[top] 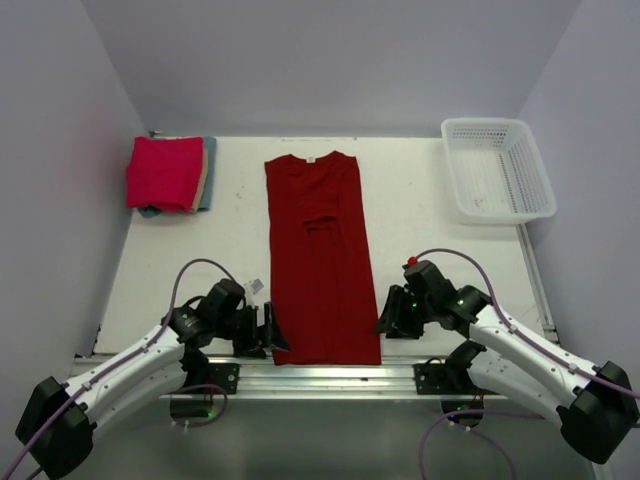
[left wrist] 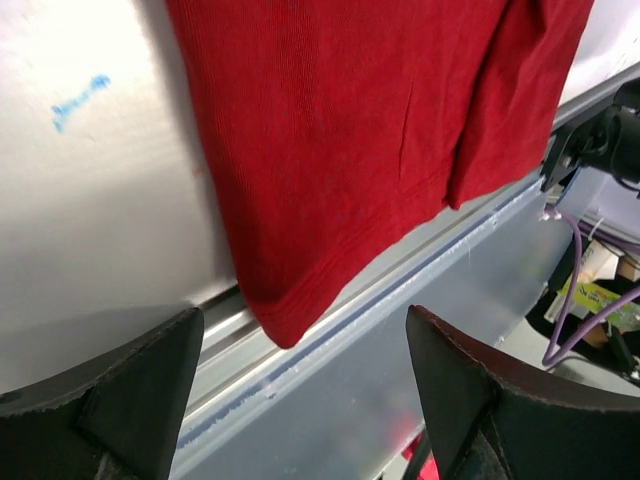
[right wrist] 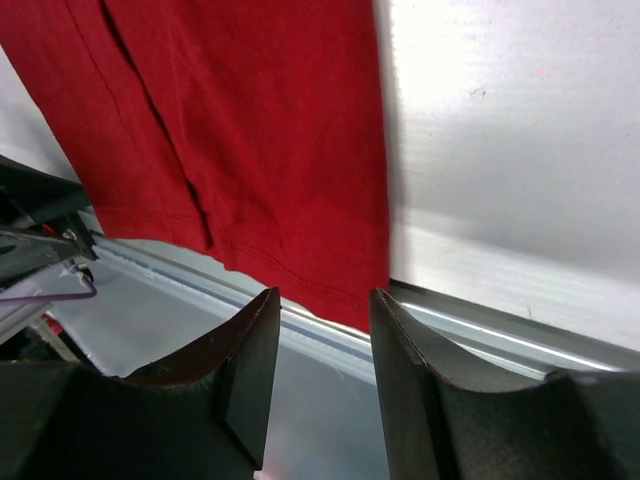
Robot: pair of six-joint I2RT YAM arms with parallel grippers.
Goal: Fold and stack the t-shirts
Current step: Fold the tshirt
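Observation:
The dark crimson t-shirt (top: pixel 318 262) lies as a long narrow strip down the middle of the table, collar at the far end. Its near hem hangs slightly over the table's front edge. My left gripper (top: pixel 272 331) is open at the shirt's near left corner. In the left wrist view the jaws (left wrist: pixel 305 395) stand wide apart with the hem corner (left wrist: pixel 285 325) just ahead, untouched. My right gripper (top: pixel 385 319) is open at the near right corner. In the right wrist view (right wrist: pixel 322 335) the hem corner (right wrist: pixel 350 285) sits just beyond the fingertips. A folded pinkish-red t-shirt (top: pixel 163 172) lies on a blue-grey one (top: pixel 207 172) at the far left.
A white mesh basket (top: pixel 497 170) stands at the far right corner. The metal rail (top: pixel 320 376) runs along the table's near edge under both grippers. A small blue mark lies left of the shirt. Walls close in the table on three sides.

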